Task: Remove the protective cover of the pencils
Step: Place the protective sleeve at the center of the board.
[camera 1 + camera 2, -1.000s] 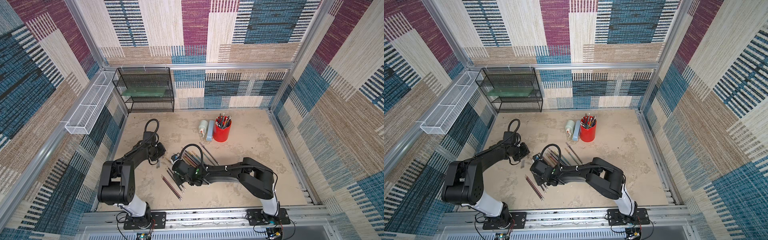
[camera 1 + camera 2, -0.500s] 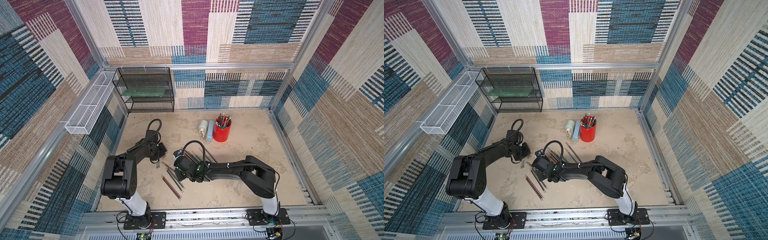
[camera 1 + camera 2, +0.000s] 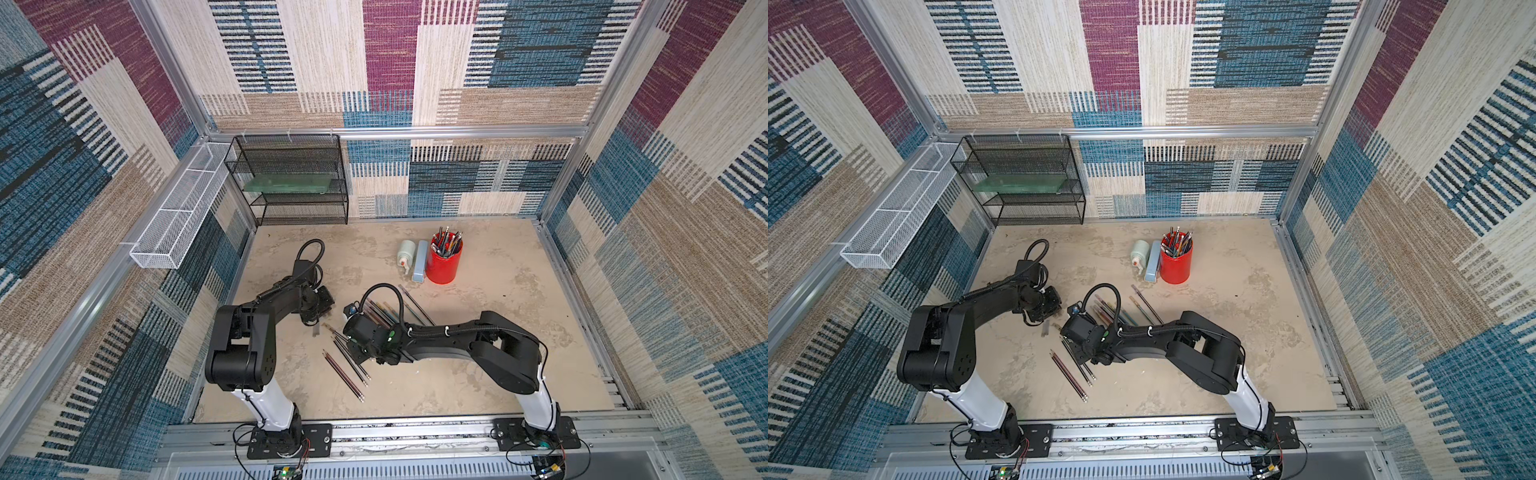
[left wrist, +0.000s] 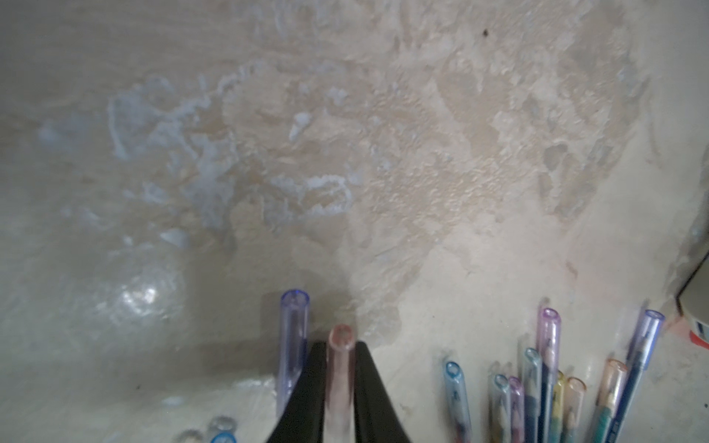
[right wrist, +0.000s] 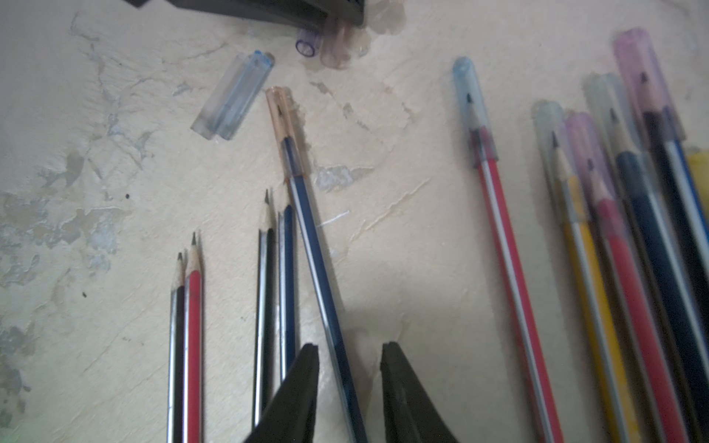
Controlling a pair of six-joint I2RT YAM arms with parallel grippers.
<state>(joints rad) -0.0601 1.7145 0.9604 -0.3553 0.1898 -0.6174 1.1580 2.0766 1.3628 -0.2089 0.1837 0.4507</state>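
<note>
Pink clear-plastic cap, thin round tube, pinched between smooth black fingers of left claw. Right claw parted around glossy blue pencil, not squeezing. Pencils lying flat on rough beige table, near both claws.

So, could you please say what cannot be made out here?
- Red cup contents: too small in both top views.
- Pink cap in left gripper: left wrist view, rear end cut off by edge.
- Blue pencil between open right gripper: right wrist view, blurred, contact unclear.
</note>
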